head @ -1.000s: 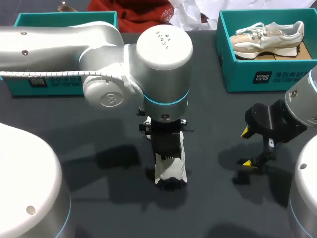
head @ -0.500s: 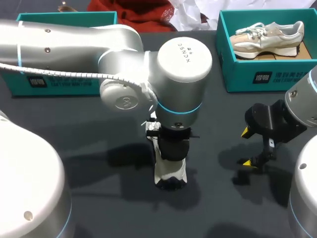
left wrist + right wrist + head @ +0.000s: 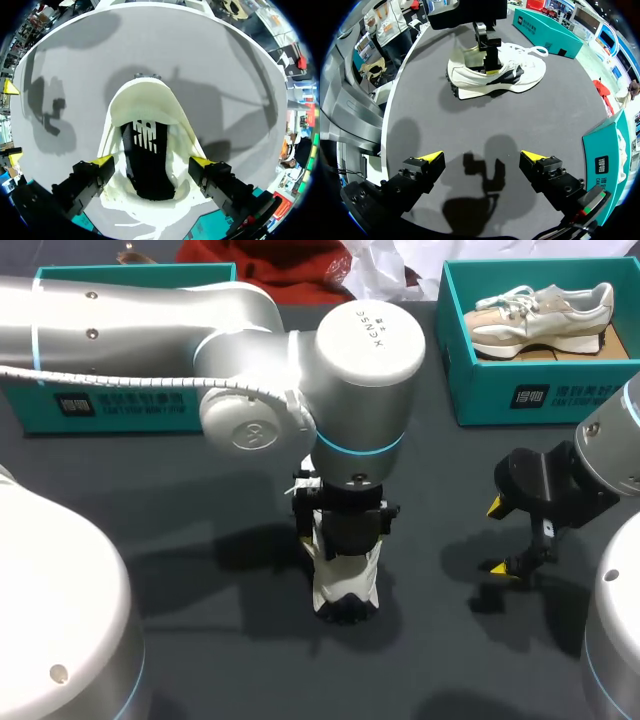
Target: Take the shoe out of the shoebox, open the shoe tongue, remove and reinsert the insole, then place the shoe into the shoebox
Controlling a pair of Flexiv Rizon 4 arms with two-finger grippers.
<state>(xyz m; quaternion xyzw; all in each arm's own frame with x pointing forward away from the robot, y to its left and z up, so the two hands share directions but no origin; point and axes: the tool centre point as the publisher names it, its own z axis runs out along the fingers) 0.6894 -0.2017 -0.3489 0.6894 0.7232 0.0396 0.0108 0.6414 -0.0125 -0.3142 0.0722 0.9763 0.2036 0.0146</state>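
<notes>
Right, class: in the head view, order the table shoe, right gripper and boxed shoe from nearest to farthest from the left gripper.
1. table shoe: directly beneath it.
2. right gripper: out to its right.
3. boxed shoe: back right, in the teal shoebox.

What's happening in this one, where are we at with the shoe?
The shoe is out on the table. The left gripper is down over its opening, and the black insole lies inside the shoe. The right gripper hangs open above bare table off to the side, holding nothing. A second shoe sits in the teal shoebox at the far right.
</notes>
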